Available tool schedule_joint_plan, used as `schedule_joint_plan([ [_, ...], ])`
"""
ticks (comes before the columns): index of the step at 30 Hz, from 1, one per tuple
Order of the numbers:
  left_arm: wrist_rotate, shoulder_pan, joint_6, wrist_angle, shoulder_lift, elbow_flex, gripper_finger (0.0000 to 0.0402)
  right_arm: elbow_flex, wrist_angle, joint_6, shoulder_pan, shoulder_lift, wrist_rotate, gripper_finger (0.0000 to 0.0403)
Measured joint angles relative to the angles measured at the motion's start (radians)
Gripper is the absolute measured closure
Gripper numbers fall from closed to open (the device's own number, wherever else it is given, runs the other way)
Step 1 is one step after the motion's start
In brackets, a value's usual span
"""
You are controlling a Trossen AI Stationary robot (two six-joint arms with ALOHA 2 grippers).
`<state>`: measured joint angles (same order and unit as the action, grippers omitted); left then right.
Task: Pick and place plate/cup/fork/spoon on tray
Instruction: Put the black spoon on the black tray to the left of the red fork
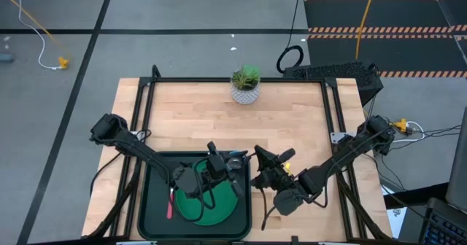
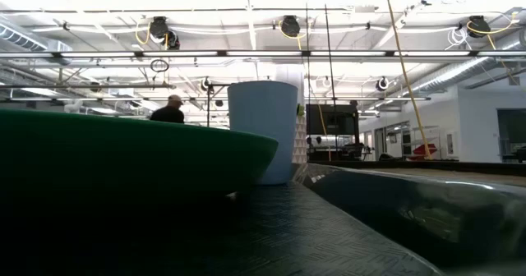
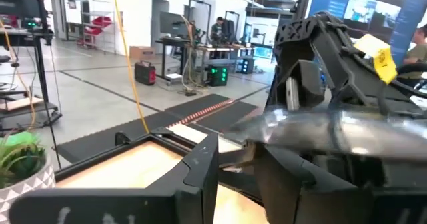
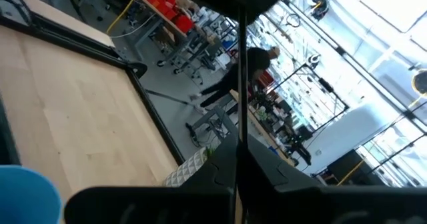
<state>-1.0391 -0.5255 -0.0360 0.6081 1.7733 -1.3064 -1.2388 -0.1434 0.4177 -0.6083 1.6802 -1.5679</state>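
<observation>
Spoon is being seen as a blurred silver bar right at the left gripper, just past the tray right rim.

The left claw is standing part open, not pinching it. The right gripper is being held just beside the tray's right rim, facing the left one. Its claw is shut.

Plate, fork and cup are already being carried by the tray: fork along the tray's left side, cup toward the tray's far edge beside the plate.

Handling, as judgement:
- Spoon is being treated as light, stiff, slick polished metal.
- It is likely to pivot or slide if pinched near an end.
- Hold is best being taken across the flat handle near mid-length, not on the bowl.
- A low release inside the tray is being advised, since metal skates on the tray floor.
</observation>
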Motion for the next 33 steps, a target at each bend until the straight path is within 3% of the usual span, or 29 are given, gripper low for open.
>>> schedule_joint_plan([
  [33,-0.019,0.000,0.010,-0.004,0.000,0.000,0.0310,0.000,-0.002,-0.001,0.000,0.000,-0.002,0.0403],
])
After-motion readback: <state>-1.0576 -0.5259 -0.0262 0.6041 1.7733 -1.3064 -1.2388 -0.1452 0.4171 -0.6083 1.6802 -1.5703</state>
